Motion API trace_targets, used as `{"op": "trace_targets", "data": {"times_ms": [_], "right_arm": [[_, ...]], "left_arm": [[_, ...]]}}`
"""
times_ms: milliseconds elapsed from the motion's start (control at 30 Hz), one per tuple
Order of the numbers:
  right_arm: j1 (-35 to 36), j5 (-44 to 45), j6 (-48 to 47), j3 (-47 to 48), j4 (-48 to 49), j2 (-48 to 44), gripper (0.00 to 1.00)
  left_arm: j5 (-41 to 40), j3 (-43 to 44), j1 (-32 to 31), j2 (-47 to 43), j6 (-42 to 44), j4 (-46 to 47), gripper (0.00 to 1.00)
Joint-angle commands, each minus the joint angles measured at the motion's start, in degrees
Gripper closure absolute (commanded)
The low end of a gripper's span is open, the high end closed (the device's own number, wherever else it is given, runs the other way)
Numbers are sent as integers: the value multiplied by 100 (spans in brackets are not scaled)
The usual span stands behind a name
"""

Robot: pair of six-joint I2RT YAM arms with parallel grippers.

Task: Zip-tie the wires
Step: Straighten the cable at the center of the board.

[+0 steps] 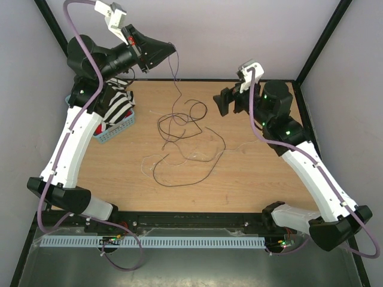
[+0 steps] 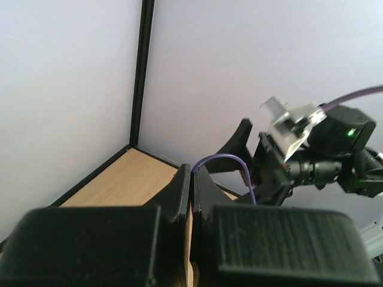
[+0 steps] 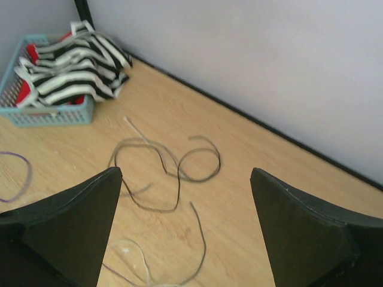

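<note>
The wires point(image 1: 179, 137) lie as a loose tangle of thin dark and pale strands on the middle of the wooden table point(image 1: 251, 173). My left gripper point(image 1: 173, 49) is raised above the table's back edge. It is shut on one thin purple wire point(image 1: 175, 72), which hangs from its tip down to the tangle. In the left wrist view this wire point(image 2: 230, 159) loops out from between the closed fingertips of the left gripper point(image 2: 195, 173). My right gripper point(image 1: 222, 103) is open and empty, above the table right of the tangle. In the right wrist view dark wire loops point(image 3: 179, 164) lie ahead of the open right gripper point(image 3: 185, 173).
A blue basket point(image 1: 122, 128) holding black-and-white striped cloth point(image 1: 119, 101) stands at the table's back left, under the left arm; it also shows in the right wrist view point(image 3: 54, 110). Black frame posts and pale walls enclose the table.
</note>
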Motion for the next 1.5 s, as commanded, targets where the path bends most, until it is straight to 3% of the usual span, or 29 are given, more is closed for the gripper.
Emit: {"op": "trace_targets", "data": {"times_ms": [0, 167, 367, 533, 667, 833, 967, 1167, 1467], "right_arm": [[-67, 352, 27, -757, 20, -245, 1], [-72, -540, 15, -2003, 557, -121, 1], [14, -2226, 106, -3386, 2388, -56, 1], [673, -2289, -290, -4165, 3884, 277, 1], [991, -2148, -483, -4024, 4166, 1035, 1], [1055, -1215, -180, -3551, 4355, 1928, 1], [1055, -802, -71, -3433, 4786, 2298, 1], [1055, -498, -65, -3044, 4702, 2811, 1], [1055, -1003, 148, -2980, 4190, 2695, 8]], "left_arm": [[-190, 196, -26, 11, -58, -181, 100], [-228, 92, -35, -32, 23, -203, 100], [-259, 60, -43, -56, 29, -232, 100], [-303, 71, -43, -107, 44, -247, 100], [-304, 92, -45, -115, 43, -277, 100], [-295, 129, -43, -124, 1, -304, 100], [-258, 148, -43, -126, -56, -313, 100], [-189, 177, -43, -151, -93, -313, 100], [-200, 161, -42, -183, -57, -322, 100]]}}
